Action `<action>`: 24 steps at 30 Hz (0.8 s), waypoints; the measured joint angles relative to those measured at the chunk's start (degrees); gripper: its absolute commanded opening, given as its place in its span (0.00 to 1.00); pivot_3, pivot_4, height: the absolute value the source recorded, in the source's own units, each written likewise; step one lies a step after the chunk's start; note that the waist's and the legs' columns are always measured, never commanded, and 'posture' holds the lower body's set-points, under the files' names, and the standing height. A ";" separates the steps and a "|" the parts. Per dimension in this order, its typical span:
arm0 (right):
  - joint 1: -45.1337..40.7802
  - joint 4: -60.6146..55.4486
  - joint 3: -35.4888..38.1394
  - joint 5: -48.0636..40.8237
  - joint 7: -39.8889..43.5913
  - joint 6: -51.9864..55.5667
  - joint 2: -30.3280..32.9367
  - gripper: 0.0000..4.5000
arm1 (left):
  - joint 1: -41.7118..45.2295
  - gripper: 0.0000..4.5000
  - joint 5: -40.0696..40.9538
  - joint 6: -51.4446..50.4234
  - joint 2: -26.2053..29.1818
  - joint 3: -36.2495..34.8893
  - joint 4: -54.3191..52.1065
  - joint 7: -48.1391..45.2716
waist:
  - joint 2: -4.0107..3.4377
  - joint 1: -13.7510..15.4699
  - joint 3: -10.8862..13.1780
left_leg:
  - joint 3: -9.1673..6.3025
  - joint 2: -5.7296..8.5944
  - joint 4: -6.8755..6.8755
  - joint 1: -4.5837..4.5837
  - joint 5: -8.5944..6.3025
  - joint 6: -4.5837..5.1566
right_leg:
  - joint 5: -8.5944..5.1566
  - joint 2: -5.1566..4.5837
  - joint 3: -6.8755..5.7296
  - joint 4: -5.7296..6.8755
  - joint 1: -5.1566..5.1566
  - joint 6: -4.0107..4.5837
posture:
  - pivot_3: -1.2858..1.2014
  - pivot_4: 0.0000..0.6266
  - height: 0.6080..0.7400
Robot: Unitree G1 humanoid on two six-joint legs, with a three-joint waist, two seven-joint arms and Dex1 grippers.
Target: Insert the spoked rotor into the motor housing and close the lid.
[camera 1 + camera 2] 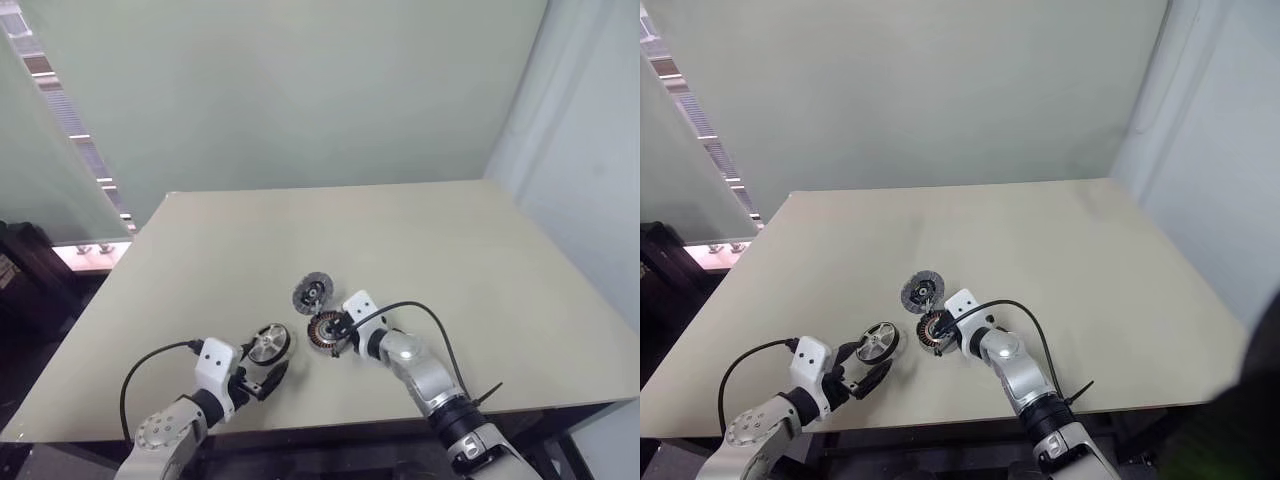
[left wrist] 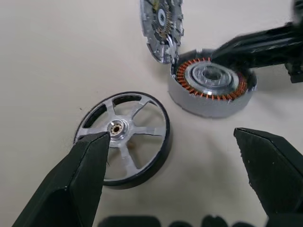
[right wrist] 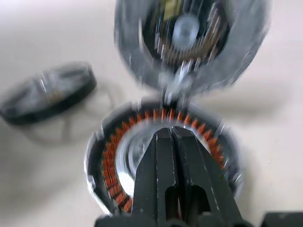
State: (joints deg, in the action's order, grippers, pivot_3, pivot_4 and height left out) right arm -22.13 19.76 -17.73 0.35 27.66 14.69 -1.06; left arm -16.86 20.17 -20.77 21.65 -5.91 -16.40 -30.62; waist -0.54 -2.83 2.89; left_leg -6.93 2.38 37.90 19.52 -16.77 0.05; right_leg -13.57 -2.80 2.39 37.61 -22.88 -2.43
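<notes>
The spoked rotor (image 1: 268,343), a silver wheel with a black rim, lies flat on the table. Just right of it sits the motor housing (image 1: 326,330), a grey cup ringed with copper windings (image 2: 210,87). The lid (image 1: 312,292) stands tilted up, joined to the housing's far edge. My left gripper (image 2: 175,179) is open, with one finger (image 2: 80,184) over the rotor's (image 2: 123,139) near rim and the other toward the housing. My right gripper (image 3: 171,135) is shut, its tips lying over the housing's (image 3: 109,165) middle, below the lid (image 3: 189,42); nothing shows between its fingers.
The tan table (image 1: 450,260) stretches wide behind and to the right of the parts. Its front edge runs under both forearms. A black cable (image 1: 430,320) loops off the right wrist. Dark furniture (image 1: 30,270) stands past the table's left edge.
</notes>
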 measured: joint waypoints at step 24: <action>6.95 -18.53 -1.26 -1.92 3.73 5.98 6.97 0.01 | 5.71 1.00 32.73 -22.89 -21.92 -14.45 7.45 19.32 | 0.15 0.05 0.02 | -0.05 0.05 0.16 -0.02 0.00 -0.02 | -0.01 -0.02 -0.10 -0.09 0.27 -0.01 | 0.52 0.00 1.00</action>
State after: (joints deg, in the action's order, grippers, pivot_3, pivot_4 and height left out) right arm -15.18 1.22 -18.99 -1.56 31.39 20.67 5.91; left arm -11.15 52.91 -43.66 -0.27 -20.36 -8.95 -11.30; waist -0.39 -2.78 2.90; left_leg -6.98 2.43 38.06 19.51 -16.77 0.04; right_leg -13.58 -2.82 2.29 37.52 -22.61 -2.44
